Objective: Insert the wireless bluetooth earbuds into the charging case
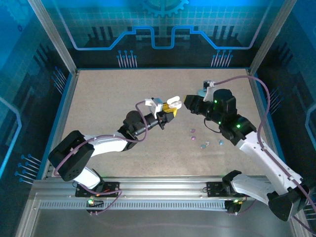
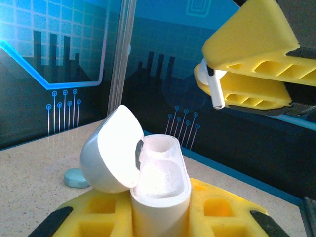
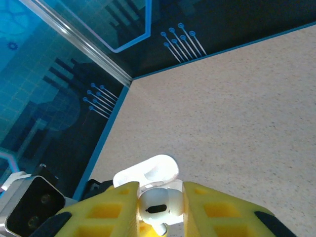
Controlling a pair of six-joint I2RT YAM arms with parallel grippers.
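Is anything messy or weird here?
Yes, a little: tiny pink-purple bits and pale blue bits lie scattered loose on the table beside the right arm. The white charging case in the left tool is just open, not broken. The right tool holds a white earbud.

No readable txt, nos. or brand marks anywhere. Backdrop panels (image 1: pixel 158 29) carry only blue circuit-line & gear graphics, no letters. White charging case (image 2: pixel 160 197) looks plain, unmarked.

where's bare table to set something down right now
Bare table: the far-left stretch between wall and left arm, and the near strip between the arm bases. Crowded: mid-table, where the left gripper holding the charging case meets the right gripper holding a white earbud, and the loose bits beside the right arm.
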